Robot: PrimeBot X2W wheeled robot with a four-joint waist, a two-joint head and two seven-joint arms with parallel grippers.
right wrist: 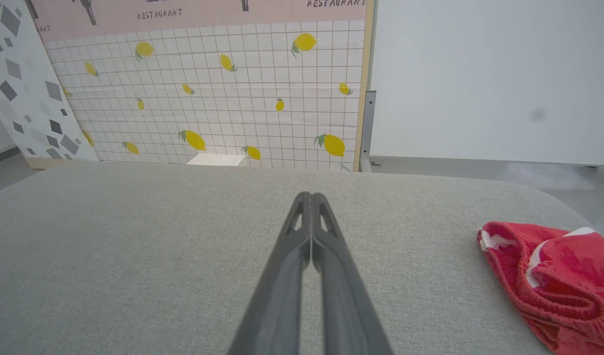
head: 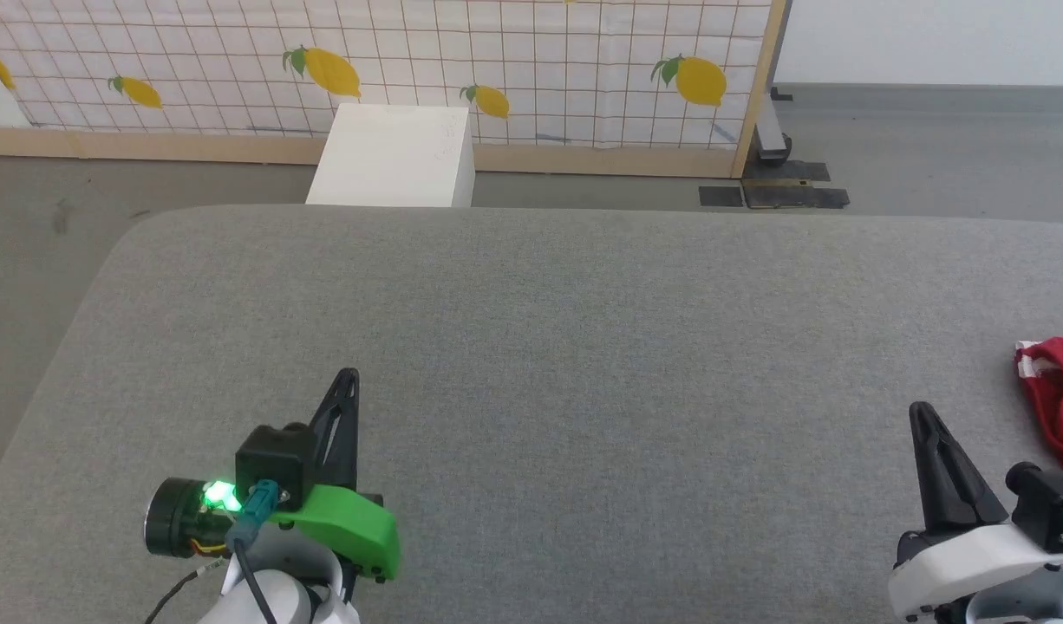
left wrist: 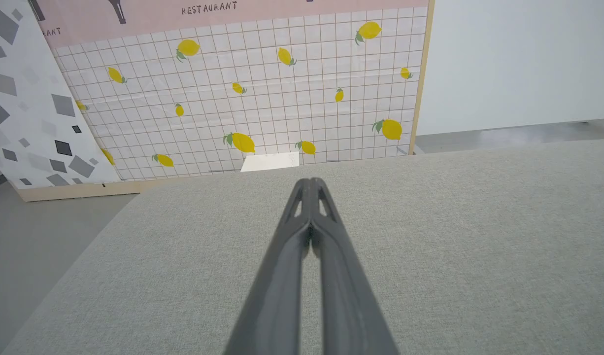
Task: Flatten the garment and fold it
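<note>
Crumpled bright red white-striped shorts (right wrist: 563, 276) are lying far right on the grey fabric table (head: 531, 329). The left gripper (left wrist: 310, 185) and right gripper (right wrist: 311, 197) are pointing forward, pinched together, empty.

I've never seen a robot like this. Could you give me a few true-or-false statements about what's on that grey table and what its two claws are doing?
1. The red shorts lie bunched up on the right side of the table. True.
2. The right gripper holds the shorts. False: it is shut on nothing and apart from them, to their left.
3. The left gripper is shut and empty. True.
4. A white box stands on the table. False: it stands on the floor beyond the table's far edge.
</note>
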